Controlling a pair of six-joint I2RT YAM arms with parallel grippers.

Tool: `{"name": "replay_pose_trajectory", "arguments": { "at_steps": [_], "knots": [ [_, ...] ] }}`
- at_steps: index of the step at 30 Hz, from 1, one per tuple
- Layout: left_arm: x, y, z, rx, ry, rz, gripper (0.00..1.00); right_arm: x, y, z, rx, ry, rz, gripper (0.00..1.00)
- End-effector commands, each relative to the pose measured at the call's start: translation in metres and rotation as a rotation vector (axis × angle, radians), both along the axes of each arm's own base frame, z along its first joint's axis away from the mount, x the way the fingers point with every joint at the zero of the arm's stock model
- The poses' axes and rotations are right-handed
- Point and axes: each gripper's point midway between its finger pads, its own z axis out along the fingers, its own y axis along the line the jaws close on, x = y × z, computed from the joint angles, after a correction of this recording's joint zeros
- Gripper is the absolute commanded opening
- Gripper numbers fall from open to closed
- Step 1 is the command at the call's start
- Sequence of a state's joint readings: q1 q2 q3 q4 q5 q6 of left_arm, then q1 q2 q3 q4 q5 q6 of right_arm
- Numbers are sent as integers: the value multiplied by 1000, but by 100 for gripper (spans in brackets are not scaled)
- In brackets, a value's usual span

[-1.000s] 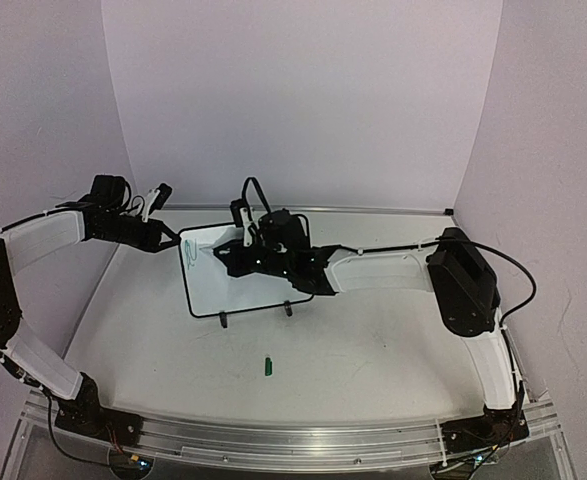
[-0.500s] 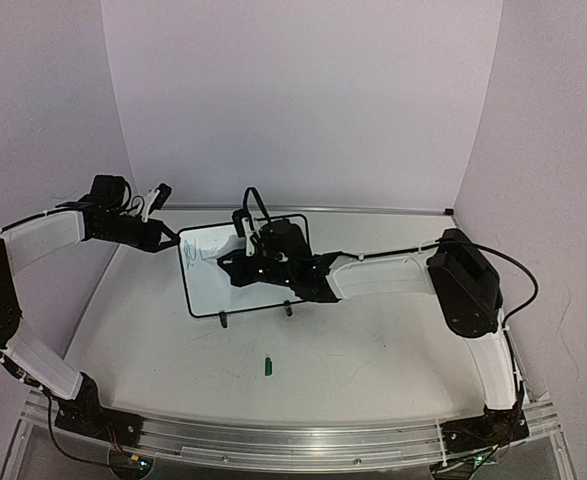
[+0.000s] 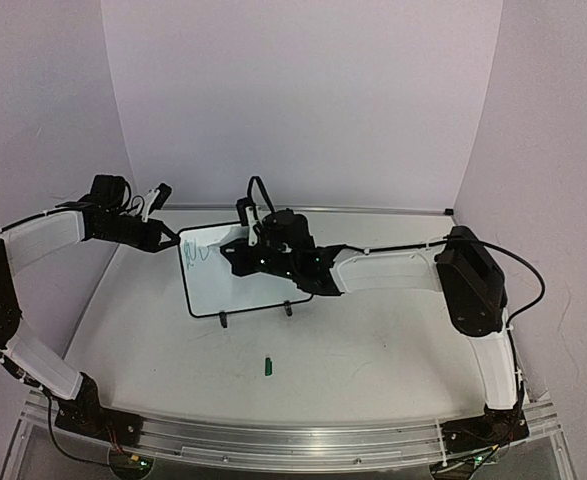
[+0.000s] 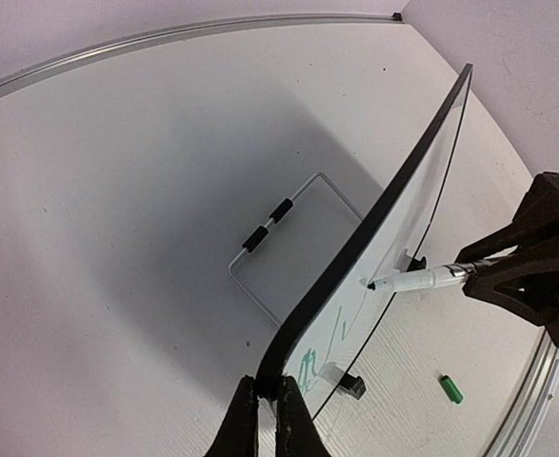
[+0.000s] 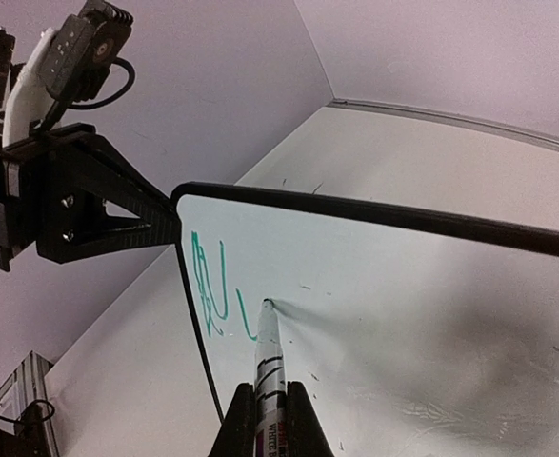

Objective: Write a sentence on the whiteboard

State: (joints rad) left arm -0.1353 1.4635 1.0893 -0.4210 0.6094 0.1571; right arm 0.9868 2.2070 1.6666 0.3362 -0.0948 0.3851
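Whiteboard point(image 3: 218, 290) stands tilted mid-table point(image 3: 373, 350), and the left gripper point(image 4: 263, 411) is pinching its corner. Only the left wrist view shows the wire stand point(image 4: 289, 205) behind it. The right gripper point(image 5: 268, 414) is clamped on a marker point(image 5: 266, 347), tip on the board beside the green writing point(image 5: 210, 290). That's a few loopy letters, probably not readable. A green cap point(image 3: 269, 366) lies loose out front.

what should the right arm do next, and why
Probably draw the marker tip a little further across the board, away from the green strokes, to begin the next letter. The right tool grips the marker, its tip looks to touch the board just past those few strokes, most of the surface is blank, and the left tool pinches the board's edge.
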Motion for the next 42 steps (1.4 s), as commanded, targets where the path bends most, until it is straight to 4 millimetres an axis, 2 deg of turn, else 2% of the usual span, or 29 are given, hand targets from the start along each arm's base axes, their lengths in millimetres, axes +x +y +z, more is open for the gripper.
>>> {"name": "replay_pose_trajectory", "arguments": {
  "at_steps": [1,10,29,42],
  "knots": [
    [3,3,19,19,-88,-2,0,9,8,22,45,-31,3,0],
    [3,3,19,18,-88,-3,0,6,13,3,18,3,31,0],
    [3,3,21,17,-92,-3,0,-1,17,-26,-31,56,81,0],
    [3,3,20,18,-90,-3,0,-8,9,-34,-60,68,84,0]
  ]
}}
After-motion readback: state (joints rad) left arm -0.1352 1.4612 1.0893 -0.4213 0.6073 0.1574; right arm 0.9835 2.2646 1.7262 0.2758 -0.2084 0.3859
